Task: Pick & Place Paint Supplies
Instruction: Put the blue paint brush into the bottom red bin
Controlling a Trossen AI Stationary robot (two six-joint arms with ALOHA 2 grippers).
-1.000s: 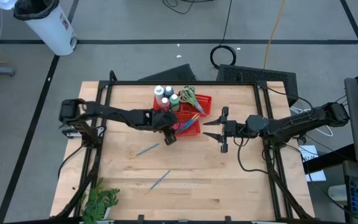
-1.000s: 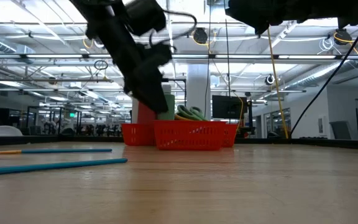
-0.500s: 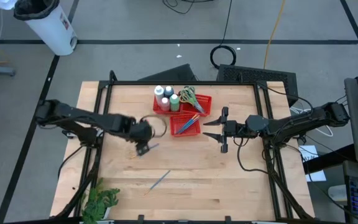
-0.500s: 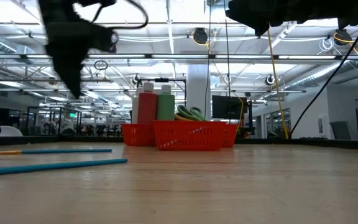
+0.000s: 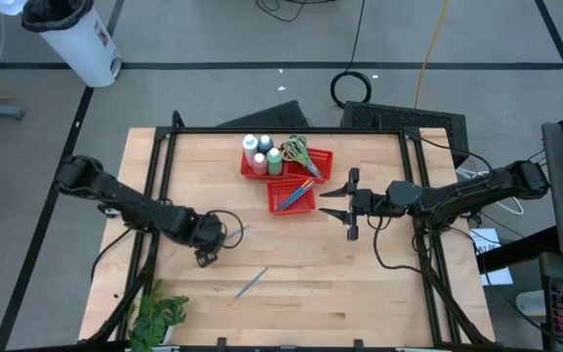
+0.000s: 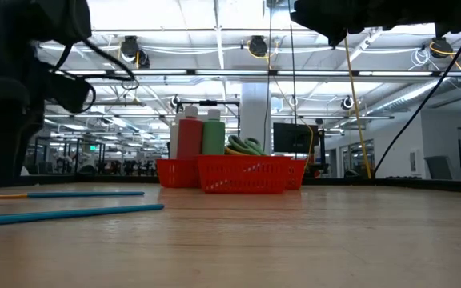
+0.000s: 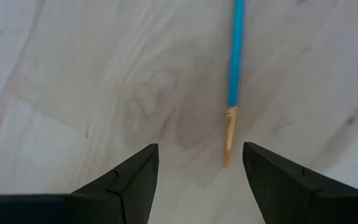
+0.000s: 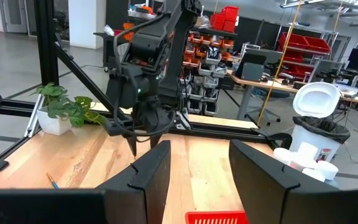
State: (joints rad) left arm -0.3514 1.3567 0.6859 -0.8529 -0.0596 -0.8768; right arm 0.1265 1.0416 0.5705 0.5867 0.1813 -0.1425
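Overhead lights and workshop racks fill the room behind a pale wooden table (image 5: 360, 284), framed in black rails, where two dark arms work among paint supplies. From the table's left edge, the left arm reaches low toward the middle, its left gripper (image 5: 206, 251) hanging just above the wood with its fingers (image 7: 129, 180) spread apart and nothing between them; one blue brush (image 7: 235, 56) lies directly ahead, its orange tip pointing into the gap. At the right side, the right gripper (image 5: 344, 205) hovers level beside the baskets, its fingers (image 8: 148, 174) parted and empty. Three red mesh baskets (image 5: 291, 198) sit touching at the table's far centre: one of the farther two holds white-capped bottles (image 5: 258, 152) standing upright and the other green-handled scissors (image 5: 297, 149), the nearer one holds several brushes. A second blue brush (image 5: 252, 282) lies loose on the wood nearer the front edge, well apart from both grippers. In the front left corner stands a leafy green plant (image 5: 156, 318).
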